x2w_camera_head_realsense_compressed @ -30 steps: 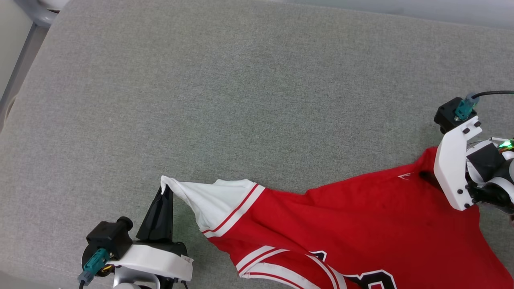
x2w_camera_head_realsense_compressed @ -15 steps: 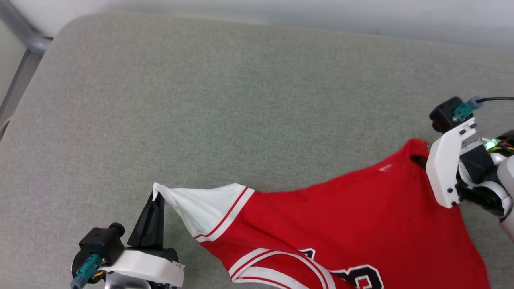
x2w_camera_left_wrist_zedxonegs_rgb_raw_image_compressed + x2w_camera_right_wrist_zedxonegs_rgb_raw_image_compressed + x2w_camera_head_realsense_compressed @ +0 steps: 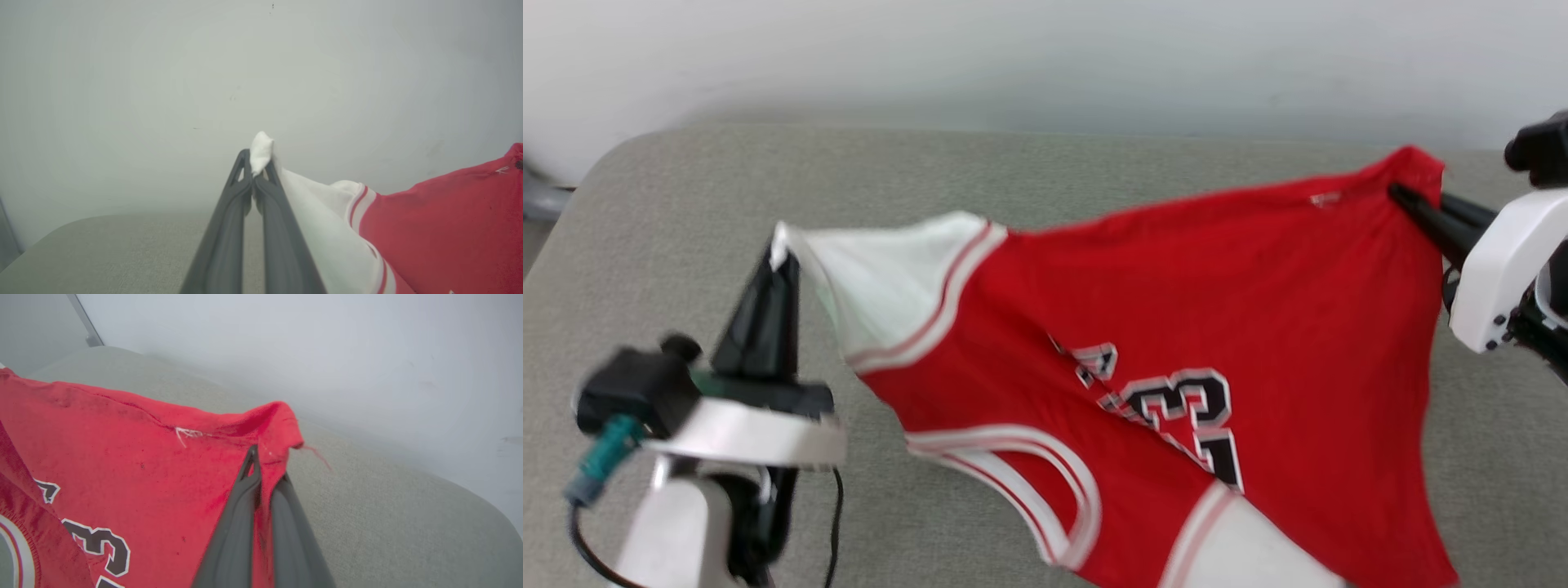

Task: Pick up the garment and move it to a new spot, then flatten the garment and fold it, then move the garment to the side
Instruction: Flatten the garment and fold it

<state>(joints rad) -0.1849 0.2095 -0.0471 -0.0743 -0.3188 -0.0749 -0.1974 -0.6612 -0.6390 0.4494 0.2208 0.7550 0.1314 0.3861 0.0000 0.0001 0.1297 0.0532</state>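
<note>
Two grips on one shirt (image 3: 1192, 302), hanging stretched wide above the grey cushion (image 3: 670, 212), in front of a pale wall (image 3: 1013, 57). Left gripper (image 3: 778, 260) jaws together on the tip of a white sleeve (image 3: 890, 269), with a nub of cloth poking past the fingertips (image 3: 265, 179). Right gripper (image 3: 1403, 196) jaws together on a red corner near a small white stitch mark, cloth bunched round the fingers (image 3: 249, 473). Red body, white sleeves, red-and-white stripe trim at the seams. Dark, white-outlined numerals on the facing side, tilted and partly lost in folds. Curved white-edged band low at centre. Top edge taut between the grips, the rest drooping toward the lower right. Contact of the lower part with the cushion: cannot tell, hem out of frame.
</note>
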